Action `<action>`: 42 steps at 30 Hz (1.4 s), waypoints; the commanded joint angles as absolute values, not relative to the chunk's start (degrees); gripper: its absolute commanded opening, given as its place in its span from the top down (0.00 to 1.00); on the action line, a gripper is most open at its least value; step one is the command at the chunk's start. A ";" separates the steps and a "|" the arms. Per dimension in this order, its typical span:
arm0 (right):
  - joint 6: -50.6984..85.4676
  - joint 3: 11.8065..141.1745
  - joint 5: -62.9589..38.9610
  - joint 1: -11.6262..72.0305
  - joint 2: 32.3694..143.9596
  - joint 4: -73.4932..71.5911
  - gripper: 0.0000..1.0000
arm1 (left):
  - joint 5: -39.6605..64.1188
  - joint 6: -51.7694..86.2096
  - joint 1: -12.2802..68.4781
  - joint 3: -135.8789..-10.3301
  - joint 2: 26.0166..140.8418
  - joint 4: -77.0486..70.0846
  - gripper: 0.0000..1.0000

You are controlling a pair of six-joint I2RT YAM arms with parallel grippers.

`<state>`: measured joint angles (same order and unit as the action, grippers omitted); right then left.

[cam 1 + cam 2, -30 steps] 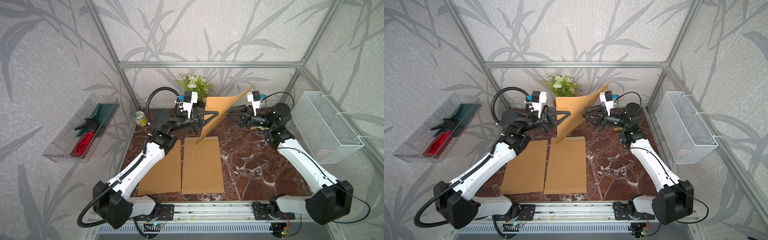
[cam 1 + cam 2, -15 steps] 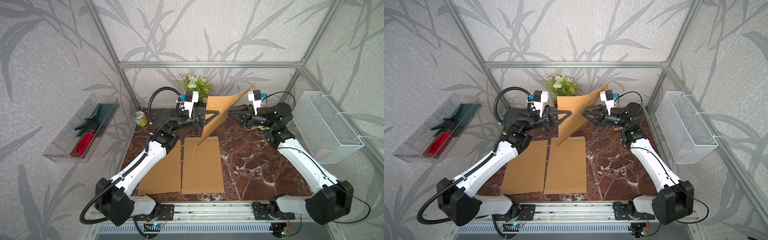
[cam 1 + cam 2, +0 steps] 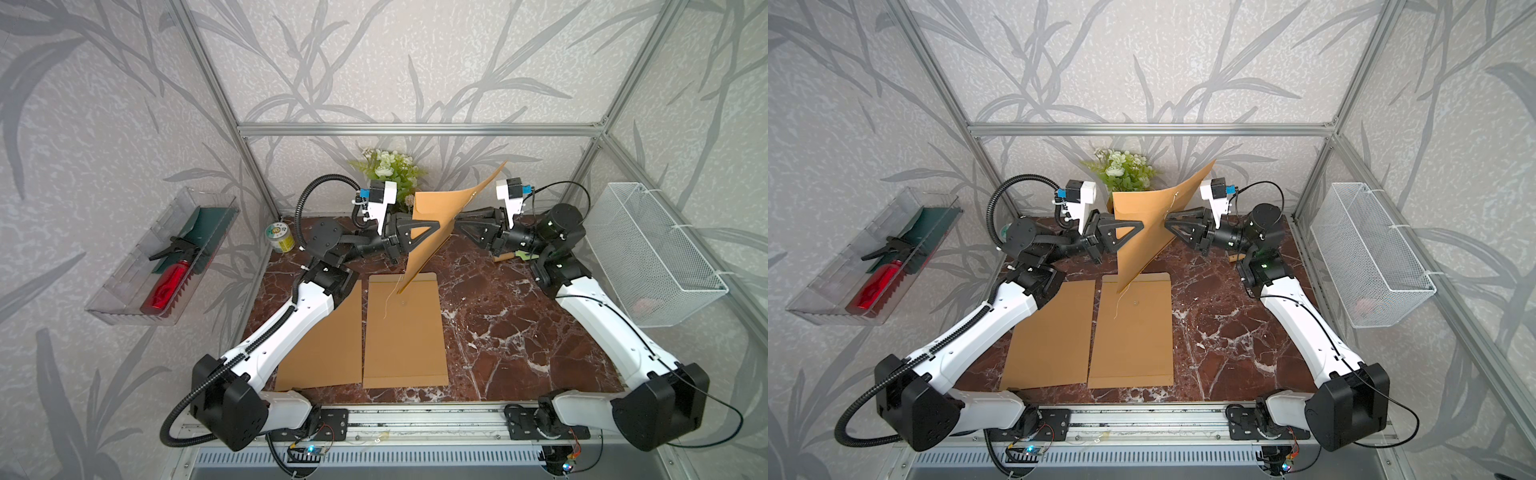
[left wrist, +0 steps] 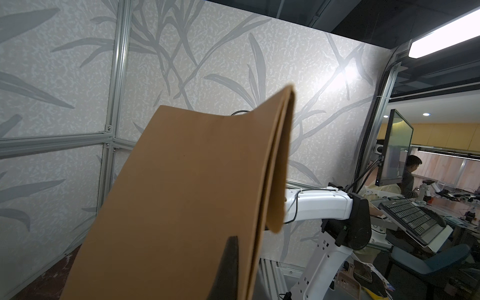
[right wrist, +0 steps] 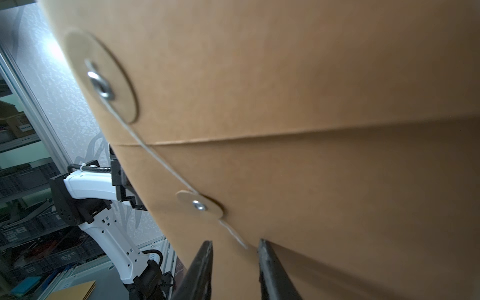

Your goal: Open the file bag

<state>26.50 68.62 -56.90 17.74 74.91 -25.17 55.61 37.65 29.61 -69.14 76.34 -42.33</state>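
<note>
Left gripper [image 3: 432,228] is clamped on the edge of the brown kraft-paper file bag [image 3: 440,208], holding it upright in the air over the back of the dark marble surface [image 3: 498,291]. It's clear of the two flat brown envelopes [image 3: 405,332] lying there. Right gripper [image 5: 235,246] is at the bag's closure face, jaws apart. The tail of the thin white string [image 5: 155,158] lies between them, not pinched as far as I can see. String runs from upper round paper button [image 5: 101,78] to lower round paper button [image 5: 200,206]. Step, I'd say: catching the string to unwind it. Next: close on the tail and circle the lower button at low tension so the left grip doesn't slip, then lift the flap.
</note>
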 commanded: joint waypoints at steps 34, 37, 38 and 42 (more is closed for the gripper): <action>20.31 72.29 -46.67 21.98 72.15 -18.63 0.85 | 53.92 40.25 31.55 -67.53 76.90 -47.55 1.00; 20.18 72.31 -46.58 22.06 71.99 -18.25 0.89 | 53.79 40.17 31.55 -67.41 76.70 -47.55 1.00; 20.18 72.16 -46.43 22.06 71.91 -18.09 0.90 | 53.64 40.04 31.55 -67.35 76.66 -47.55 1.00; 19.96 71.85 -45.50 22.06 71.29 -17.30 0.96 | 52.89 39.51 31.55 -67.15 76.23 -47.37 1.00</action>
